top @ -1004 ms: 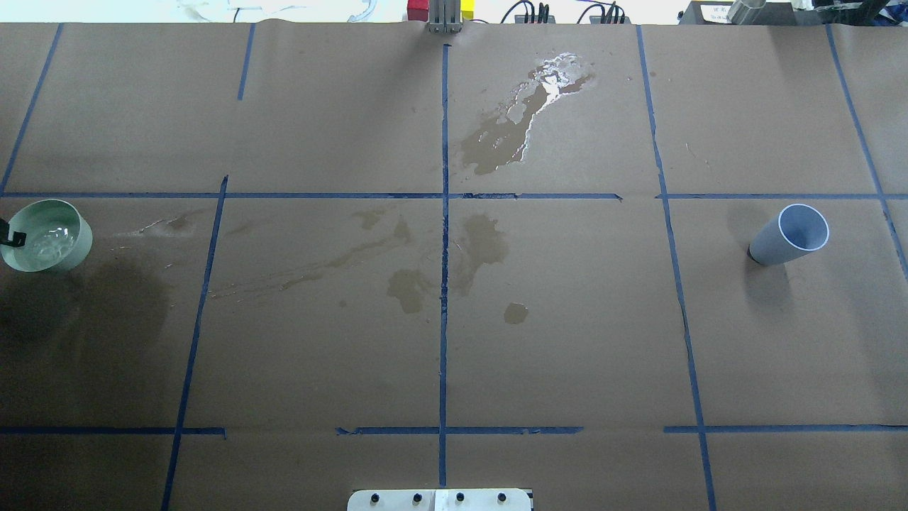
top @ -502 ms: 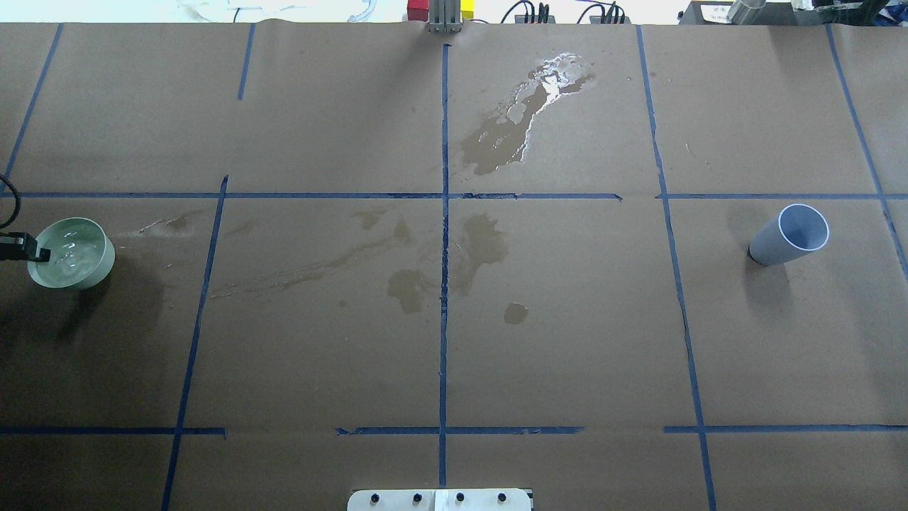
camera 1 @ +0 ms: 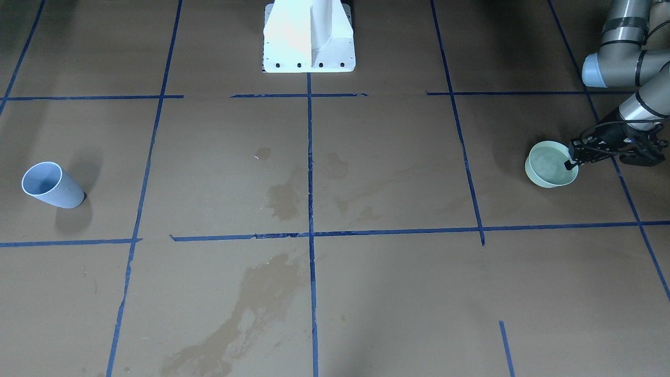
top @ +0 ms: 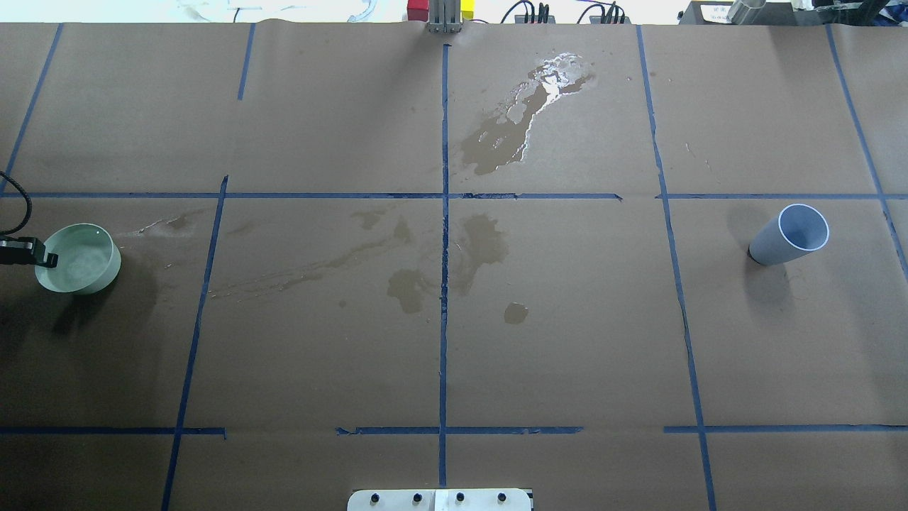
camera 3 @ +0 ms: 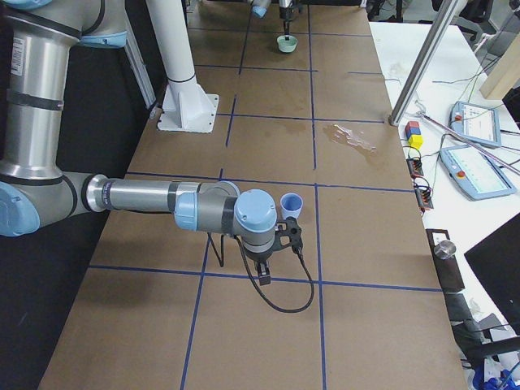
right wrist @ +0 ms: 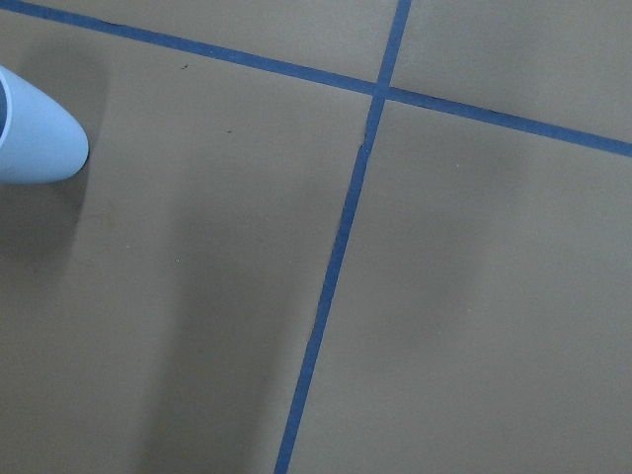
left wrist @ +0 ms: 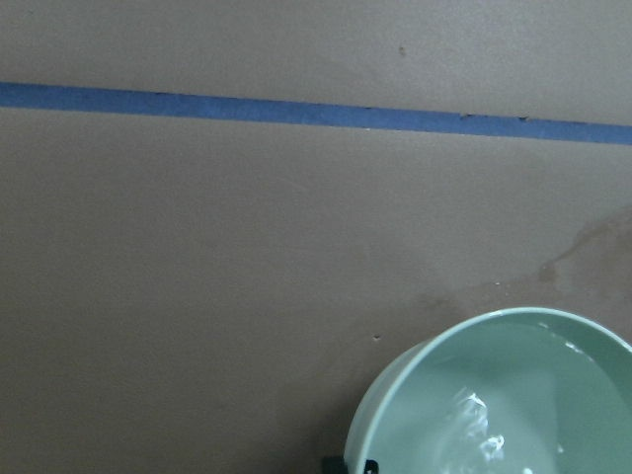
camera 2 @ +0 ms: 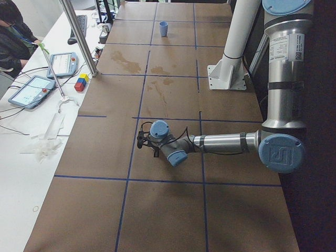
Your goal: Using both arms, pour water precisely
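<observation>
Left gripper (camera 1: 568, 163) grips mint bowl (camera 1: 544, 182) holding water (top: 79, 257).

L arm (camera 2: 226, 143) low over table (camera 2: 168, 210) | blue cup (camera 2: 164, 29) far end

Brown-papered table (top: 319, 369), blue tape grid (top: 444, 355), wet stains (top: 496, 142), upright blue cup (top: 791, 235)

Water (top: 78, 259): clear, glinting; lies in mint-green bowl (top: 108, 278) at the desk's left end.
Left arm (camera 2: 226, 142): grey tubes, blue caps; forearm low, level; fingers (camera 1: 570, 161) clamp the bowl rim.
Right arm (camera 3: 146, 195): forearm low, level; wrist beside pale-blue cup (camera 3: 291, 203).
</observation>
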